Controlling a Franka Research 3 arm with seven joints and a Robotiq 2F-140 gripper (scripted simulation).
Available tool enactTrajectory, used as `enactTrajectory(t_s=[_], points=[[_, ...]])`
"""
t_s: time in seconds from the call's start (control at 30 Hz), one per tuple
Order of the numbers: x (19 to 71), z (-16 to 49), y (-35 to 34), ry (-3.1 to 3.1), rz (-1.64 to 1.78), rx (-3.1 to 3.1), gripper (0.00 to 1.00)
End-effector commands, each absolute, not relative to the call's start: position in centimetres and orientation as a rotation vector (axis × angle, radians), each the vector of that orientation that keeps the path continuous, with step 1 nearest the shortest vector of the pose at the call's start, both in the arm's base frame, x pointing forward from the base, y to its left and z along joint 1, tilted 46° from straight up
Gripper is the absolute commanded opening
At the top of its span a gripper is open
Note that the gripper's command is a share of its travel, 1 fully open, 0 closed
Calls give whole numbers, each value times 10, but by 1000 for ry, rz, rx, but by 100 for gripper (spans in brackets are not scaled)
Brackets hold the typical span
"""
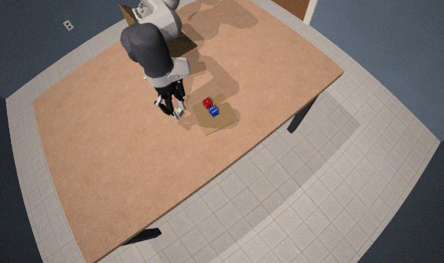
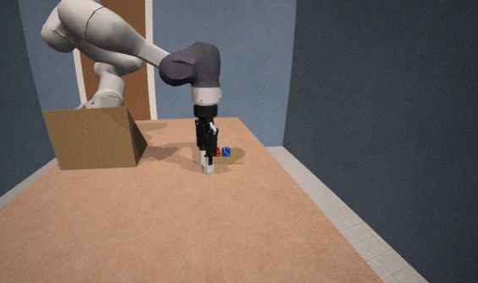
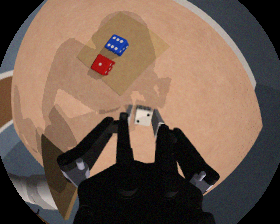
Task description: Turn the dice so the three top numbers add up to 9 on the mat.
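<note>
Squaring the narrowly parted gripper (image 1: 178,111) (image 2: 206,164) (image 3: 142,113) around white die (image 1: 178,113) (image 2: 204,169) (image 3: 143,117), not visibly clamped. It's off-mat; wrist view puts tan, flat, square mat (image 1: 219,123) (image 2: 236,161) (image 3: 122,82) at 11 o'clock. Looks like 2, plus glossy red die's (image 1: 207,102) (image 2: 217,152) (image 3: 102,65) 1, blue die's (image 1: 213,111) (image 2: 226,152) (image 3: 116,45) 6: grip evenly, lift level, don't roll, avoid neighbours.

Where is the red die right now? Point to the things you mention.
In the wrist view, the red die (image 1: 207,102) (image 2: 217,152) (image 3: 102,65) sits on the mat (image 1: 219,124) (image 2: 236,161) (image 3: 122,86), just below and left of the blue die (image 1: 214,111) (image 2: 226,152) (image 3: 116,45).
</note>
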State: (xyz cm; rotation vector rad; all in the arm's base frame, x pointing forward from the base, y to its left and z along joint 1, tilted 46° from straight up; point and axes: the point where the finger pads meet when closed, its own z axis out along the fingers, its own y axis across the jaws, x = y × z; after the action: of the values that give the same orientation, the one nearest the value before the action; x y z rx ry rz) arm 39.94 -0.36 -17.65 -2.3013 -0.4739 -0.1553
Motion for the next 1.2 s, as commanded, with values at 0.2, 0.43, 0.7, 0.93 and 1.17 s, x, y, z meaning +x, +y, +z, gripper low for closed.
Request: enactTrajectory(t_s=[0.2, 0.43, 0.7, 0.93, 1.17], points=[[400, -178, -3, -468, -154, -2304, 28], [400, -178, -3, -468, -154, -2304, 16], [400, -178, -3, -468, -154, -2304, 16], [400, -178, -3, -468, -154, -2304, 16], [400, -178, -3, -468, -154, -2304, 16]])
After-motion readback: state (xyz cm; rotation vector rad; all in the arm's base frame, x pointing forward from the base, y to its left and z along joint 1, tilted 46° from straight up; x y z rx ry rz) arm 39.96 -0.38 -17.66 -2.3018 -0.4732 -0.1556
